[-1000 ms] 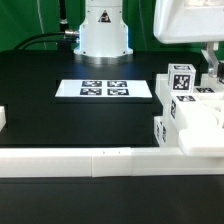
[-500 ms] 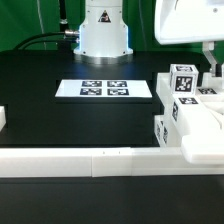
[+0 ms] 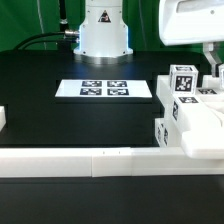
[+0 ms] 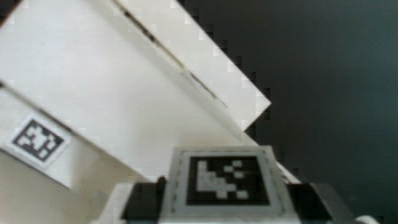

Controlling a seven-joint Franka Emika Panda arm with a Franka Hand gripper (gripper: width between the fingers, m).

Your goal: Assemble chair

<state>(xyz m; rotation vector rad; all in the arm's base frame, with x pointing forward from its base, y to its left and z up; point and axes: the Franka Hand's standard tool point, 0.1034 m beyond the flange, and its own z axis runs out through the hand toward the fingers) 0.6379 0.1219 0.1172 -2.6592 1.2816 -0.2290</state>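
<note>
The chair's white pieces (image 3: 192, 118) are clustered at the exterior view's right, against the border wall. A post with a square tag (image 3: 182, 80) stands up from them. My gripper (image 3: 212, 66) comes down just to the right of that post, its white body at the frame's top corner. In the wrist view the gripper (image 4: 221, 197) is shut on a tagged white chair piece (image 4: 221, 176), with dark fingers (image 4: 150, 198) on either side of it. Beyond lie broad white slabs (image 4: 125, 90), one bearing a tag (image 4: 39, 140). What the held piece joins to is hidden.
The marker board (image 3: 103, 89) lies flat in mid-table. A long low white border wall (image 3: 80, 160) runs along the front. A small white block (image 3: 3, 118) sits at the exterior view's left edge. The arm's base (image 3: 103, 30) stands at the back.
The gripper's white body has edged slightly toward the exterior view's right. The chair pieces have shifted slightly.
</note>
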